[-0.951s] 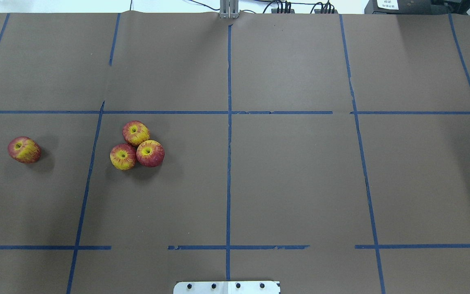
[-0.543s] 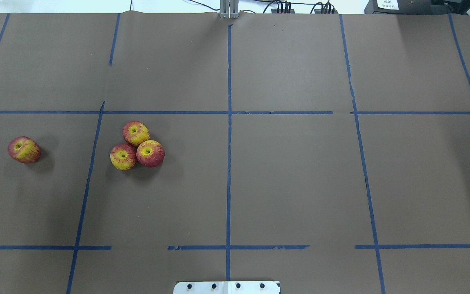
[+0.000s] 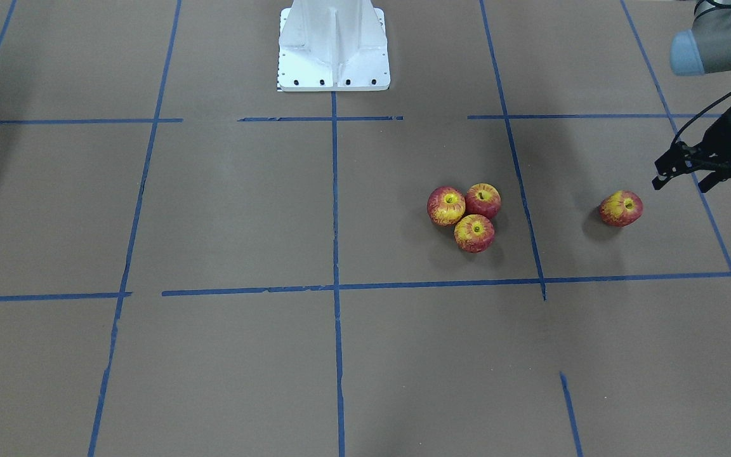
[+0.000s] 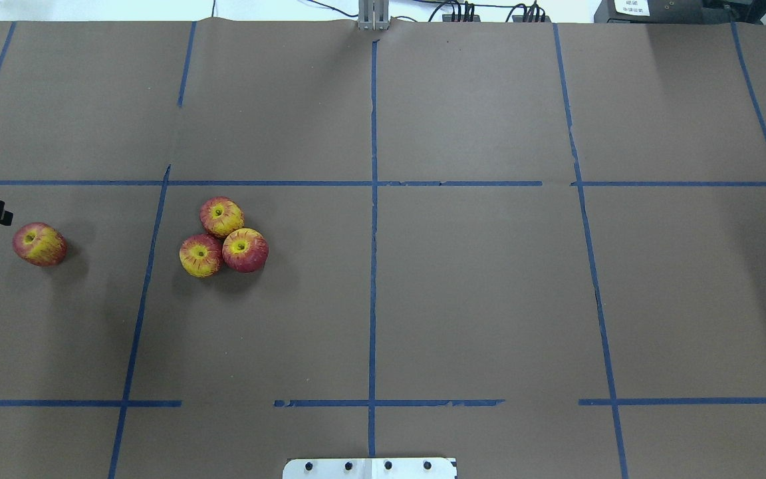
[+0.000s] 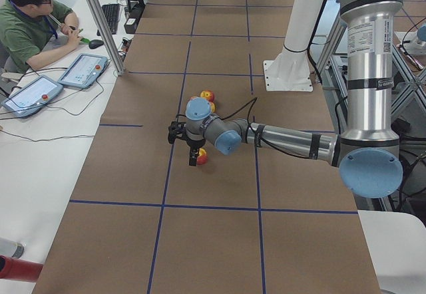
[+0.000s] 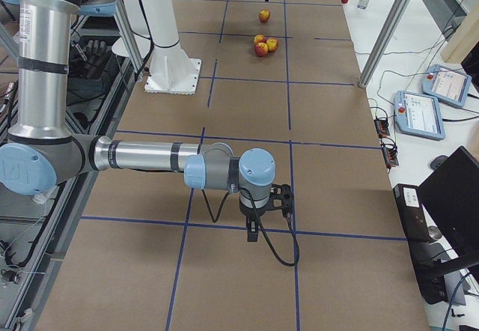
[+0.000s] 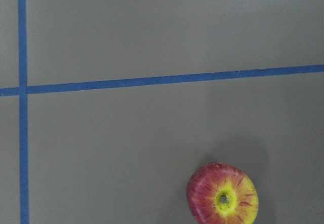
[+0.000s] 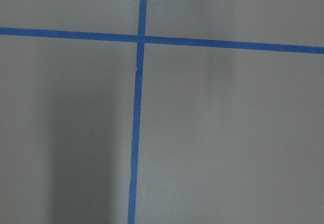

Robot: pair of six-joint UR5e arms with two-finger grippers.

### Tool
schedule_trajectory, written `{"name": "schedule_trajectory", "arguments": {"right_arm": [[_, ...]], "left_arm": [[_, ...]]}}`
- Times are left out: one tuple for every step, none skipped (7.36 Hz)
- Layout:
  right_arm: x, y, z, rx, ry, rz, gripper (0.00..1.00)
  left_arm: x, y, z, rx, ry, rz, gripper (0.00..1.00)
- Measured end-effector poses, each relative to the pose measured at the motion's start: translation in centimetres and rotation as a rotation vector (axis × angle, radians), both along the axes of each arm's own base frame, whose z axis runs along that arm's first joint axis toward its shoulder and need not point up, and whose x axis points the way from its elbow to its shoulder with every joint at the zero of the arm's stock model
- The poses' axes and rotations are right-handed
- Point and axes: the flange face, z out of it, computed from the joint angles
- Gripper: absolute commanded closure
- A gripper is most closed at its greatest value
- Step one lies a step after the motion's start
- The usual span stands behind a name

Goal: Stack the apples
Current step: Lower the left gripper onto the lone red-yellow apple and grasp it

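Here your left gripper (image 3: 678, 186), jaws spread, is cut off near one apple (image 3: 620, 208). On the right gripper (image 6: 254, 232) you cannot tell the jaws.

Apples (image 4: 245, 250): four, counted as three in one cluster plus one single apple (image 4: 39, 244).
Robot arms: two, one left arm (image 5: 286, 138) and one right arm (image 6: 142, 156).
Two-finger grippers: two, one left gripper (image 3: 679, 183) and one right gripper (image 6: 254, 231).
White mounting pedestal (image 3: 334, 44): one.
Teach pendants (image 5: 83, 70): two.
Seated operator (image 5: 30, 24): one.
Keyboard (image 5: 110, 16): one.
Computer mouse (image 5: 97, 43): one.
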Motion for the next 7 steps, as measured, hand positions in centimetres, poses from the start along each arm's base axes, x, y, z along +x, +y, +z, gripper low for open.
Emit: {"name": "schedule_trajectory", "arguments": {"right_arm": [[0.0, 0.0, 0.0, 0.0, 0.0, 0.0, 0.0], [0.0, 0.0, 0.0, 0.0, 0.0, 0.0, 0.0], [0.0, 0.0, 0.0, 0.0, 0.0, 0.0, 0.0], [0.0, 0.0, 0.0, 0.0, 0.0, 0.0, 0.0], [0.0, 0.0, 0.0, 0.0, 0.0, 0.0, 0.0], [0.0, 0.0, 0.0, 0.0, -0.001, 0.0, 0.0], [0.0, 0.0, 0.0, 0.0, 0.0, 0.0, 0.0]], "left_arm": [[2.1, -0.5, 0.2, -0.024, -0.003, -0.009, 0.0], [3.4, -0.8, 0.8, -0.034, -0.002, -0.014, 0.0], [4.3, -0.8, 1.5, -0.037, 0.002, -0.017, 0.0], [4.8, -0.8, 2.1, -0.039, 0.004, -0.017, 0.0], [5.3, -0.6, 2.4, -0.041, 0.004, -0.012, 0.0], [5.8, -0.4, 2.5, -0.044, 0.004, -0.005, 0.0], [6.2, -0.2, 2.7, -0.047, 0.003, 0.002, 0.0]]}}
